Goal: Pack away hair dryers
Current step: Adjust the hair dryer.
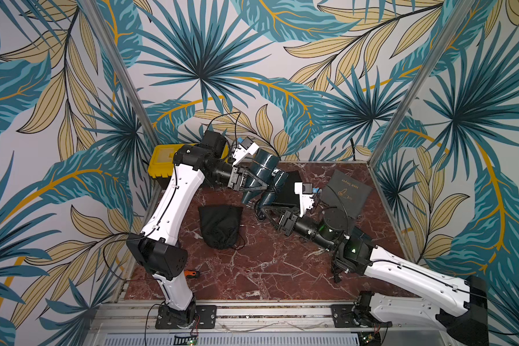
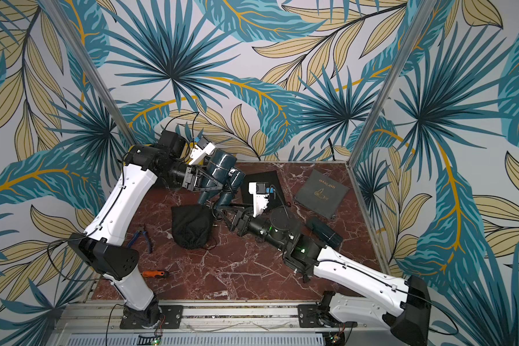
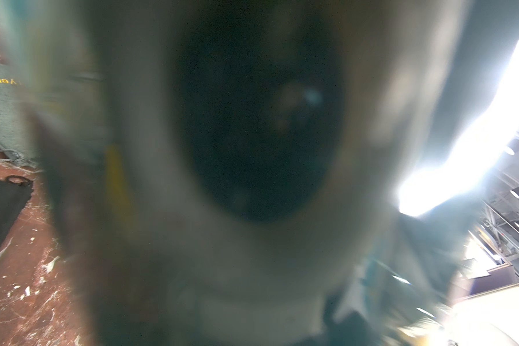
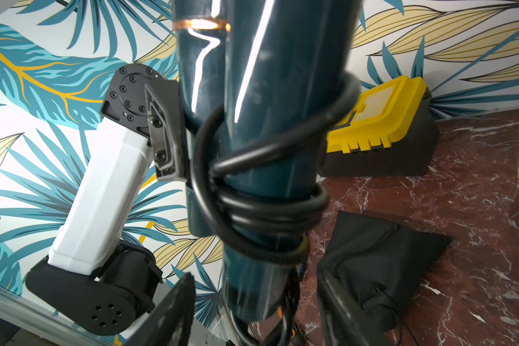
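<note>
While the left end effector (image 1: 256,179) clamps the barrel of a dark teal hair dryer (image 1: 264,163) close to the back edge of the marbled surface (image 1: 267,269), the right end effector (image 4: 255,271) stands open around the dryer's handle. Its fingers (image 4: 171,311) sit on either side, with a gap showing beside the handle. We see a black cord (image 4: 252,209) looped several times round that handle, which runs alongside the barrel. In the right wrist view, one finger of the left end effector lies flat against the barrel. The left wrist view is almost wholly filled by a blurred shape too close for us to make out.

A second teal hair dryer (image 2: 325,232) lies near the right edge of the surface, partly beneath the right arm. A bulging black pouch (image 1: 219,226) rests left of centre. A flat black pouch (image 1: 288,182) is partly hidden by the held dryer, and a grey pouch (image 1: 346,191) lettered in gold lies toward the back right corner. A yellow toolbox (image 1: 161,163) sits at the back left corner. Pliers (image 2: 143,235) and an orange-handled screwdriver (image 2: 153,273) lie near the left edge.
</note>
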